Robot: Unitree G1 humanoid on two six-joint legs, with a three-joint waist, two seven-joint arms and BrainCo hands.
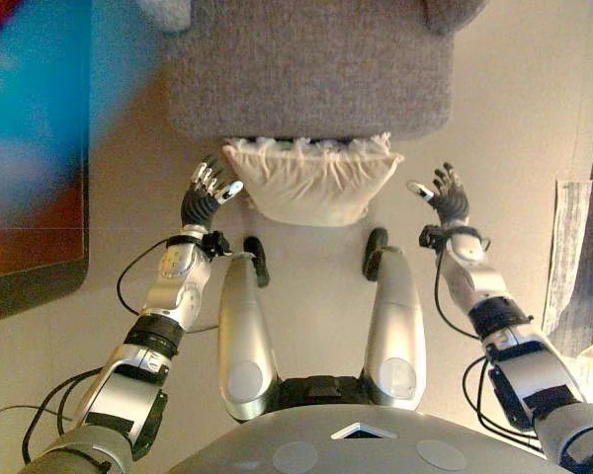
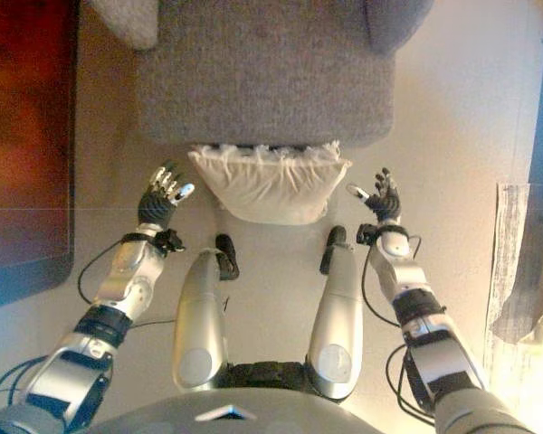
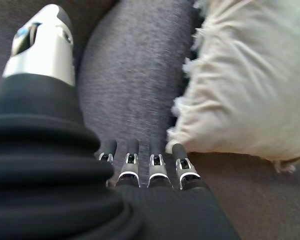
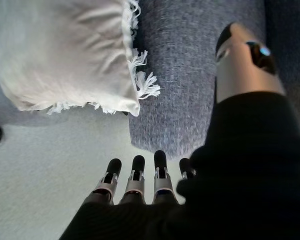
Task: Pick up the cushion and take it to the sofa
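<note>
Here your left hand (image 1: pixel 206 196) has its fingers (image 3: pixel 156 167) straight and spread, holding nothing, just beside the cushion's left end; whether the thumb tip touches the fabric you cannot tell from the head views. Your right hand (image 1: pixel 447 200) is likewise released, fingers (image 4: pixel 134 181) extended, and stands clearly apart from the cushion's right end, palm turned inward.

Between the two hands, the cream fringed cushion (image 1: pixel 314 181) lies on the pale floor (image 1: pixel 316 267), propped against the near front of the grey sofa (image 1: pixel 311 69).

Your left wrist view shows the cushion's fringe close past the fingertips, with sofa fabric behind. Your right wrist view shows a strip of floor between fingertips and cushion, and the tasselled corner resting against the sofa, which the head views do not resolve.
</note>
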